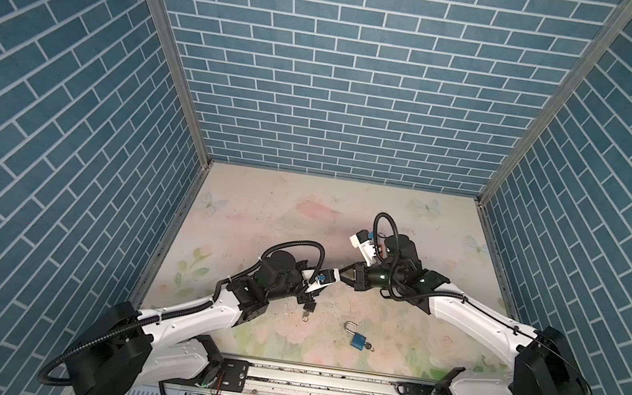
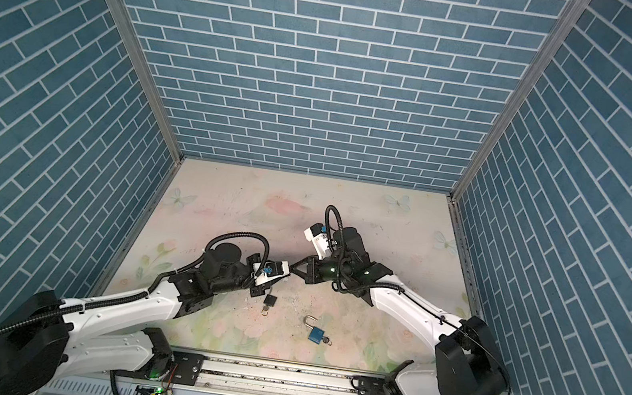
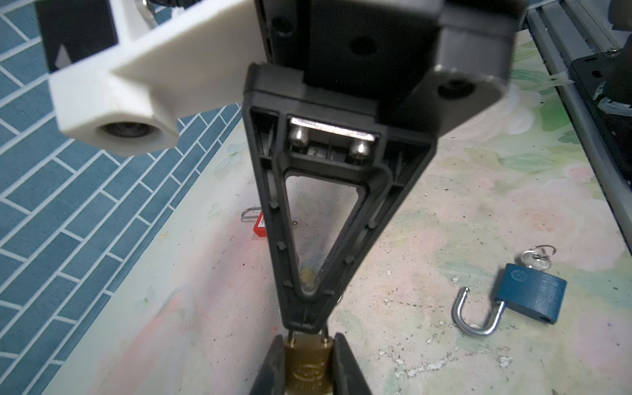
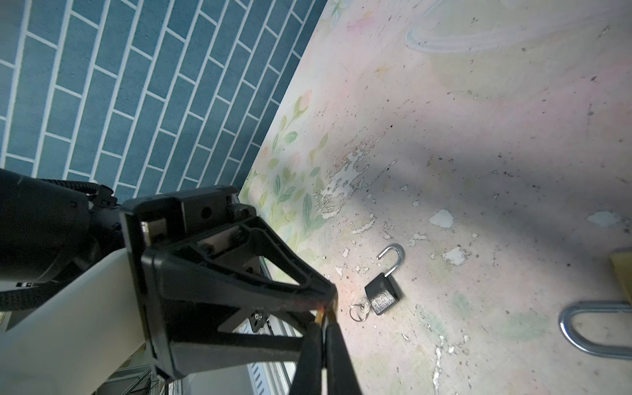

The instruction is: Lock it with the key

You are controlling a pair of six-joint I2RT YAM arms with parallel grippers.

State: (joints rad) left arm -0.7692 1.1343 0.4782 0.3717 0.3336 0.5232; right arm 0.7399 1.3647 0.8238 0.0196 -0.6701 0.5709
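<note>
Left gripper (image 3: 308, 339) clamps the brass padlock (image 3: 309, 367); right gripper (image 3: 304, 324), jaws together, meets its shackle (image 3: 325, 333). Probable step: pressing it shut; next, a straight push.

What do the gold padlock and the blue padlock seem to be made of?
The gold padlock is probably brass, with a dull yellow metal sheen and a stamped emblem. The blue padlock is likely metal under matte blue paint or coating. Its shackle looks like polished, chromed steel, bright and mirror-like.
</note>
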